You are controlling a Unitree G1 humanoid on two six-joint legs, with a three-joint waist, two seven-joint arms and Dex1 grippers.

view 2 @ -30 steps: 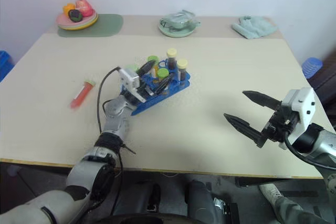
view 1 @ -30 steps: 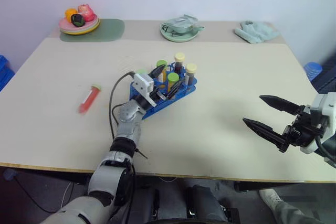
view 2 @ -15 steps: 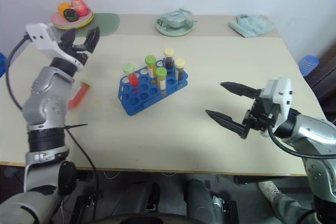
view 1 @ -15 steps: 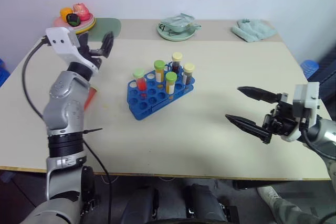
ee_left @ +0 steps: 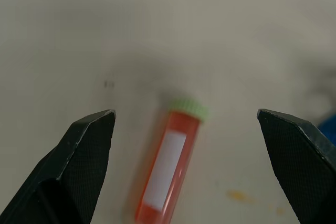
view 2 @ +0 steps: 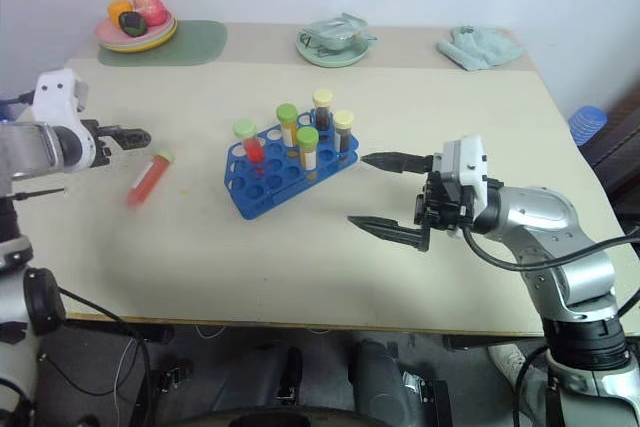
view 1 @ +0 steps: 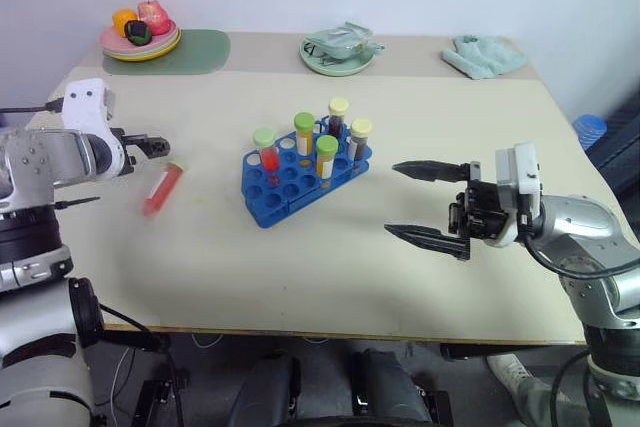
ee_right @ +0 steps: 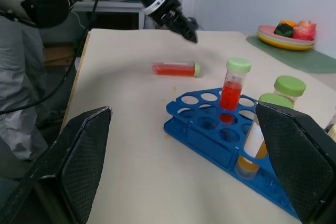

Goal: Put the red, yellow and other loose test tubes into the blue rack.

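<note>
The blue rack (view 1: 285, 187) stands mid-table with several capped test tubes upright in it: a red one with a green cap (view 1: 265, 150), two more green-capped ones and two with cream caps. A loose red test tube (view 1: 163, 190) with a green cap and white label lies on the table left of the rack. My left gripper (view 1: 152, 143) hovers open just beyond its cap end. In the left wrist view the tube (ee_left: 167, 167) lies between the spread fingers (ee_left: 79, 166). My right gripper (view 1: 390, 199) is open and empty right of the rack, pointing at it.
A plate of fruit (view 1: 140, 42) on a green mat (view 1: 195, 49) sits at the back left. A green dish (view 1: 340, 55) is at the back centre and a pale cloth (view 1: 485, 55) at the back right. A blue stool (view 1: 590, 129) stands beyond the right edge.
My left gripper drew away from the rack, swung up and left, then came down by the lying red tube. My right gripper moved left toward the rack.
</note>
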